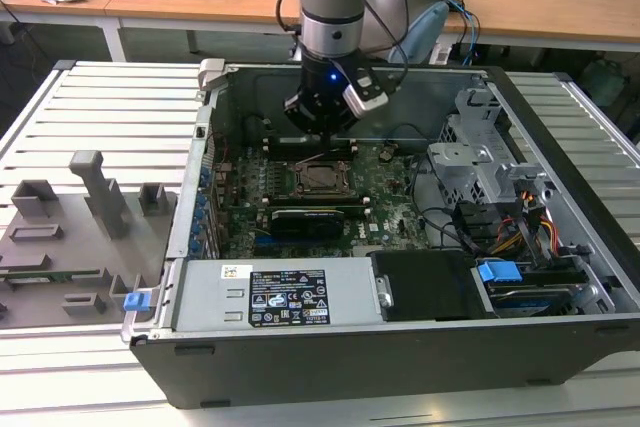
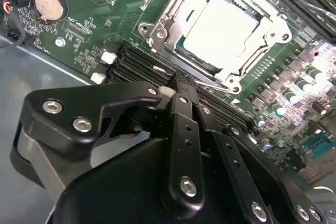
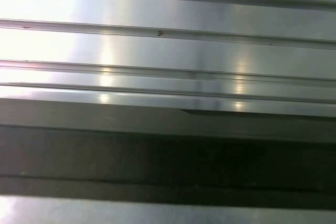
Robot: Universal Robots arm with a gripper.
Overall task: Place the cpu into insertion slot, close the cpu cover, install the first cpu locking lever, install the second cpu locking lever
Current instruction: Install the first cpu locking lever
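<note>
The cpu [image 2: 223,27] lies seated in the slot [image 2: 185,45], with the cover [image 2: 173,9] down around it — placement appears done. The gripper [image 2: 181,90] hangs just short of the socket, fingers [image 2: 181,129] drawn together on nothing — seemingly poised for lever work.

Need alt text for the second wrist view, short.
The black gripper, fingers together, sits over the green motherboard at a thin metal lever beside the insertion slot. The cpu lies in the slot with the cpu cover framing it; a coin cell battery sits farther off.
</note>
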